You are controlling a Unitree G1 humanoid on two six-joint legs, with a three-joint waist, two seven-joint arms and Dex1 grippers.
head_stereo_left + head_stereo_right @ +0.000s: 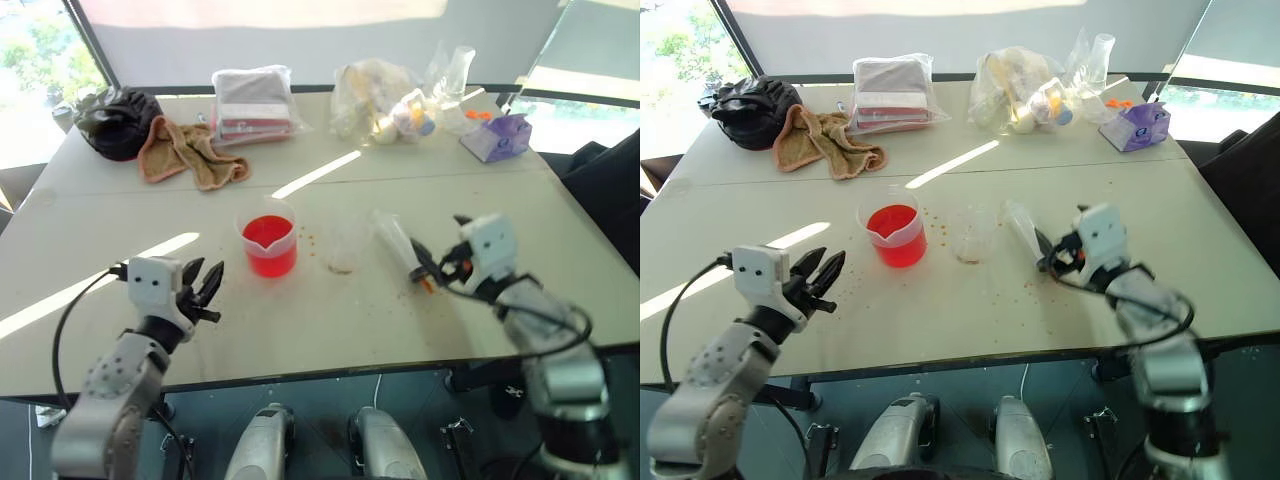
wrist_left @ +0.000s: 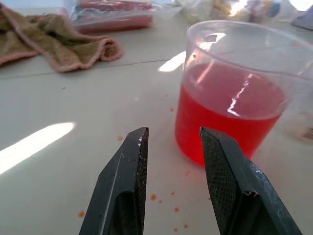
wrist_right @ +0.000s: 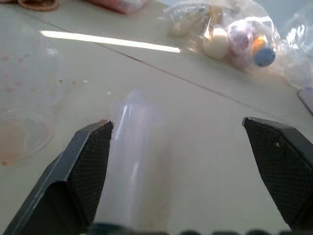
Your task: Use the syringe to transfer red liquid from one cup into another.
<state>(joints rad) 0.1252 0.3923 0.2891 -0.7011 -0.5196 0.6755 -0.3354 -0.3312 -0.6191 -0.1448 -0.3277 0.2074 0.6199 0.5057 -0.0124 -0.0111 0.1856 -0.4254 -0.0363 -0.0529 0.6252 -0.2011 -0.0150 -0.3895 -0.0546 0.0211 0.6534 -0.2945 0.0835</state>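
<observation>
Left eye view: the syringe (image 1: 398, 243) lies flat on the table (image 1: 300, 330), toward its near right part, long axis running from far-left to near-right, orange-stained nozzle at the near end. The right gripper (image 1: 432, 262) hovers just at that nozzle end, fingers spread wide, holding nothing. It is by far the nearer arm. The left gripper (image 1: 203, 290) hangs near the front edge on the left, also spread and empty, short of the beaker (image 1: 268, 240) with the red liquid (image 1: 268, 246). The small cup (image 1: 344, 250) stands between beaker and syringe (thin walls, hard to trace against the tabletop).

Right eye view: same layout. The syringe barrel is partly covered by the right gripper at its near end, so whether a finger touches the nozzle cannot be told.

Left wrist view: the beaker fills the area just beyond the left gripper's fingers (image 2: 127, 191), red liquid roughly half up the wall. The fingers are apart, nothing between them. The beaker's spout is not made out here.

Right wrist view: the syringe lies lengthwise away from the camera, close beside one of the right gripper's fingers (image 3: 83, 171) and not centred in the gap (judged: a sideways shift is needed before closing). Its near end is cut off at the frame edge. The small cup sits off to the side, faint, with orange residue at its bottom.
</observation>
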